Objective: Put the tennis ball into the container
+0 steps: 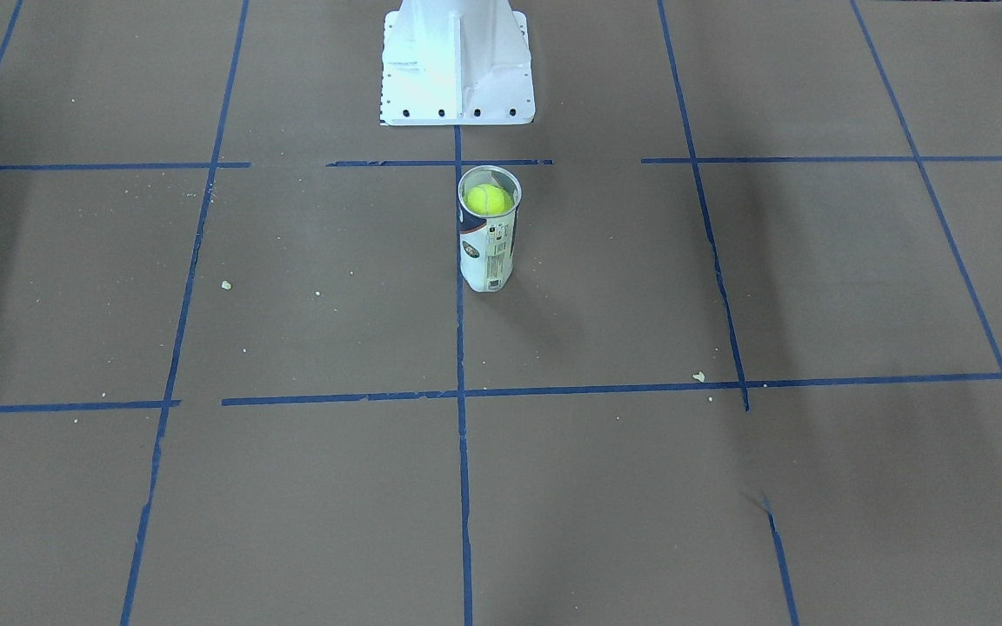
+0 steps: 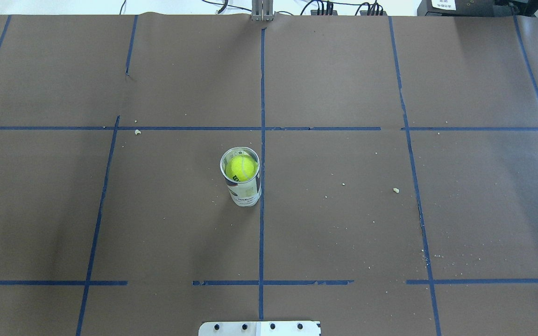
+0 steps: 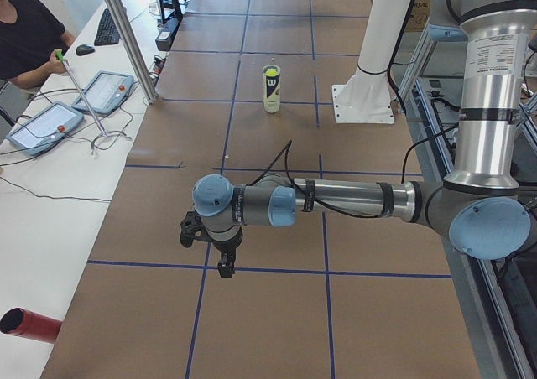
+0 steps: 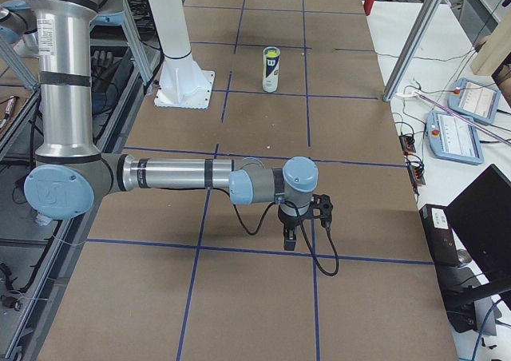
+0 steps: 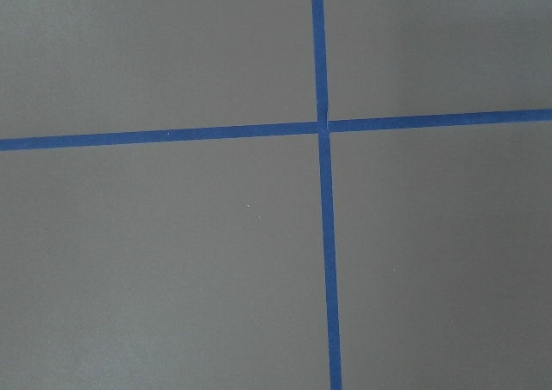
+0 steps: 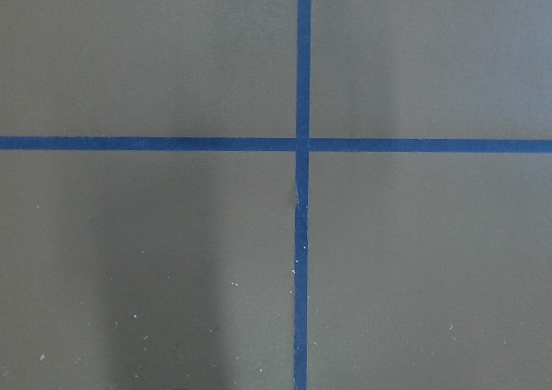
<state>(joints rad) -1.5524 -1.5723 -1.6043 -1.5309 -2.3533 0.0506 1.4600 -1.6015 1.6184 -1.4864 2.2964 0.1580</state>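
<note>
The clear container stands upright near the table's middle, close to the white robot base. Inside it, just under the silvery rim, sits the yellow-green tennis ball. The overhead view shows the same: ball within the container. From the left end, the container is far behind my left gripper, which hangs over the table's left end. From the right end, the container is far behind my right gripper. Both grippers are open. Both wrist views show only table.
The white robot base stands just behind the container. Blue tape lines grid the brown table cover. Small crumbs lie scattered. An operator sits with control tablets along the side opposite the base, and a red cylinder lies there.
</note>
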